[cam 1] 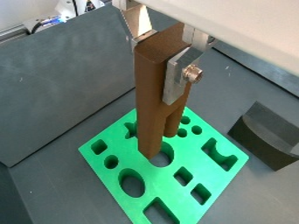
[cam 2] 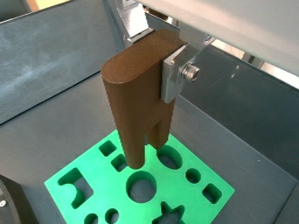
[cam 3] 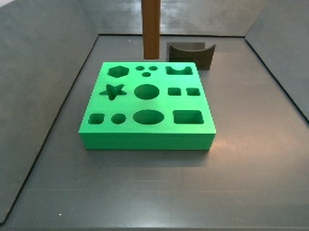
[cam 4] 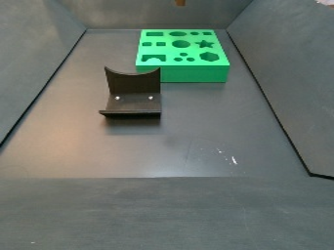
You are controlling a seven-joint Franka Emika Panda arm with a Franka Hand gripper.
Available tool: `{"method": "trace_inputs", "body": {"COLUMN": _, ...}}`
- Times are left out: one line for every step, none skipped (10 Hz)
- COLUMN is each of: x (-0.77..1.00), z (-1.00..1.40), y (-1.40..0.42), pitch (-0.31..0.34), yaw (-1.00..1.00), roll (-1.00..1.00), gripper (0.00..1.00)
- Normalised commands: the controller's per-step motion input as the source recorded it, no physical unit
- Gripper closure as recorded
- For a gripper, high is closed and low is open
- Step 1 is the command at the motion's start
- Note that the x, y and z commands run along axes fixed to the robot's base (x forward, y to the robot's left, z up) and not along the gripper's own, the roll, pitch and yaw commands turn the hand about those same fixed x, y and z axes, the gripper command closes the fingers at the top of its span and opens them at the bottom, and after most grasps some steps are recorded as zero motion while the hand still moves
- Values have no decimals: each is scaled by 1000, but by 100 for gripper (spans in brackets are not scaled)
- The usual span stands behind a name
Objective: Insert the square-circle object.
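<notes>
Square-circle object [cam 1: 155, 92], the tall brown wood-like piece with two legs, hangs upright over the green slab with shaped holes [cam 1: 211, 182], clamped near its top by the silver two-finger gripper [cam 1: 163, 63]. In a side view we see the brown piece [cam 3: 151, 27] at the slab's [cam 3: 145, 131] far edge, with the short dark notched block [cam 3: 192, 55] further right. We'd line each leg up over its matching hole, keep the piece vertical, and lower slowly, easing off if a leg catches a rim.
</notes>
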Motion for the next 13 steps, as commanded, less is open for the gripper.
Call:
{"method": "trace_inputs", "body": {"x": 0, "z": -51, "y": -300, "pitch": 0, "yaw": 0, "roll": 130, "gripper": 100}}
{"method": "trace_inputs", "body": {"x": 0, "z": -211, "y": -237, "pitch": 0, "yaw": -954, "roll": 0, "gripper": 100}}
{"method": "trace_inputs", "body": {"x": 0, "z": -191, "y": -63, "pitch": 0, "yaw": -1000, "roll": 0, "gripper": 100}}
{"method": "trace_inputs", "body": {"x": 0, "z": -194, "y": -63, "pitch": 0, "yaw": -1000, "roll": 0, "gripper": 100}}
{"method": "trace_inputs", "body": {"x": 0, "z": -234, "y": -57, "pitch": -1, "yaw": -1000, "roll": 0, "gripper": 100}}
{"method": "trace_inputs", "body": {"x": 0, "z": -234, "y": -154, "pitch": -3, "yaw": -949, "roll": 0, "gripper": 100}}
{"method": "trace_inputs", "body": {"x": -220, "z": -163, "y": -337, "pitch": 0, "yaw": -680, "roll": 0, "gripper": 100}}
{"method": "trace_inputs", "body": {"x": -349, "z": -149, "y": -374, "pitch": 0, "yaw": -569, "roll": 0, "gripper": 100}}
{"method": "trace_inputs", "body": {"x": -280, "z": -74, "y": -229, "pitch": 0, "yaw": -711, "roll": 23, "gripper": 100}}
{"method": "trace_inputs", "body": {"x": -77, "z": -51, "y": 0, "pitch": 0, "yaw": -1000, "roll": 39, "gripper": 100}}
{"method": "trace_inputs", "body": {"x": -29, "z": -71, "y": 0, "pitch": 0, "yaw": -1000, "roll": 21, "gripper": 100}}
{"method": "trace_inputs", "body": {"x": 0, "z": -83, "y": 0, "pitch": 0, "yaw": -1000, "roll": 11, "gripper": 100}}
{"method": "trace_inputs", "body": {"x": 0, "z": -83, "y": 0, "pitch": 0, "yaw": -1000, "roll": 10, "gripper": 100}}
